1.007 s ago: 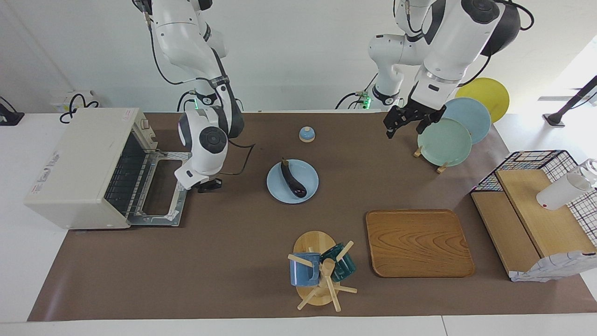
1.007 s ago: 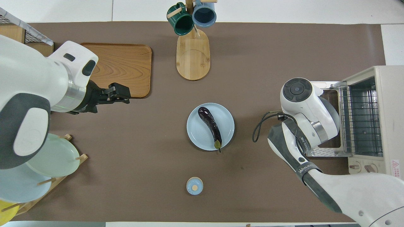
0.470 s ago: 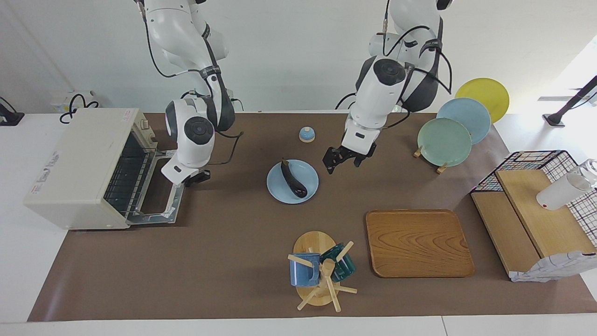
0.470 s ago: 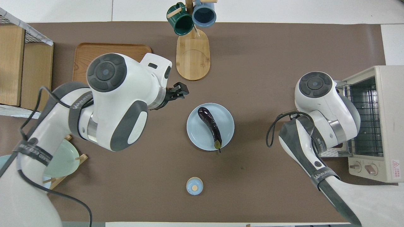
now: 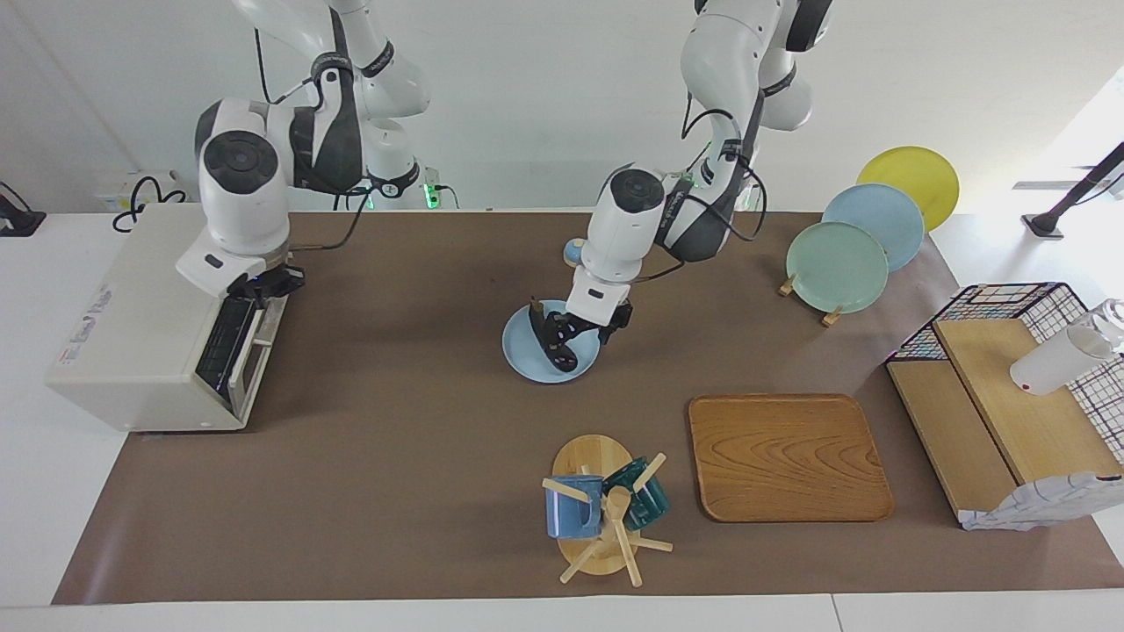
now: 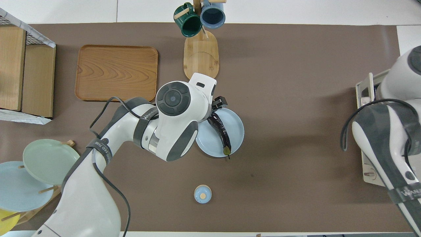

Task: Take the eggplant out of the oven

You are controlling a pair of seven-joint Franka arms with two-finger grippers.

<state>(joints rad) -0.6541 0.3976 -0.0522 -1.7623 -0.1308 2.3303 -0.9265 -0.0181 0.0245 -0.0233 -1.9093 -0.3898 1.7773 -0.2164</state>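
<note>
The eggplant (image 5: 554, 341) lies on a pale blue plate (image 5: 527, 362) mid-table, outside the oven (image 5: 145, 320) (door nearly shut); the left gripper (image 5: 565, 336) straddles it, fingers spread; the right gripper (image 5: 260, 287), grip unclear, is at the door's top; a glancing squeeze could roll the eggplant off.

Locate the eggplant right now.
The eggplant lies on the light blue plate mid-table, out of the oven, between the mug stand and the small bell. The left gripper is over its thick end.
</note>
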